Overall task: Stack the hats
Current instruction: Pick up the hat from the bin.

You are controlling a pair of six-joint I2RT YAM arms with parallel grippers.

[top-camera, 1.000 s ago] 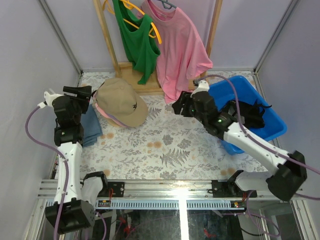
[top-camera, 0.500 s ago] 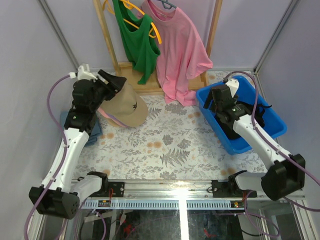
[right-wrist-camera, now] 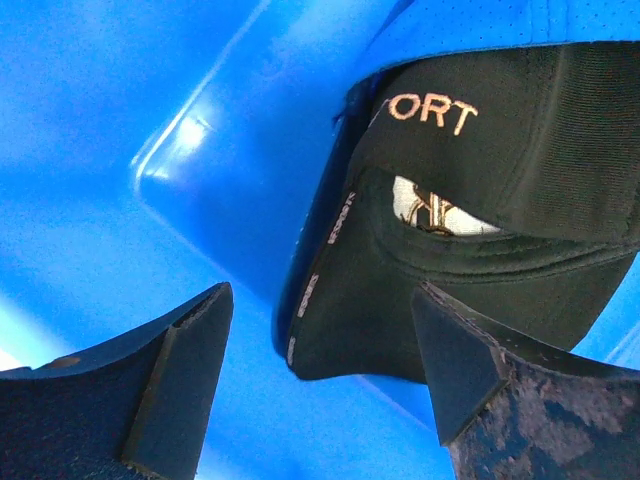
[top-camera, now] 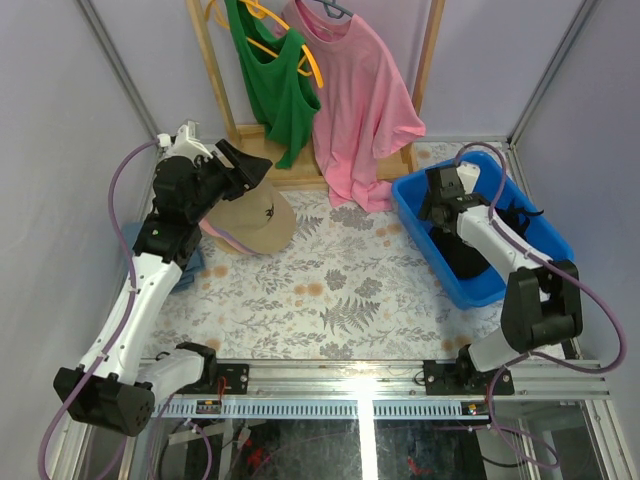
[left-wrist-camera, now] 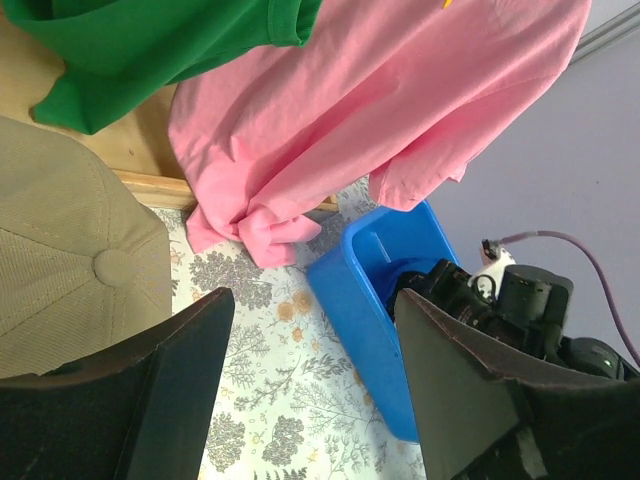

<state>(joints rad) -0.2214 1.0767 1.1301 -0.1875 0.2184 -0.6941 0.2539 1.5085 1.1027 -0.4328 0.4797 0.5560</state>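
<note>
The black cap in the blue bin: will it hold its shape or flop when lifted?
The black cap likely flops in part: its fabric crown looks folded, while the stitched brim should stay stiffer. Thin fabric suggests it is light for its size. Against the smooth wall of the blue bin, it may slide if pushed.

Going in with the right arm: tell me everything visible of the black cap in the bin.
The black cap is dark fabric with stitched seams, gold lettering ending in ORT, a gold emblem on a white patch and pale print along one edge. It lies folded in the blue bin, under bright blue mesh fabric. The right end effector hangs open over it, apparently clear.
</note>
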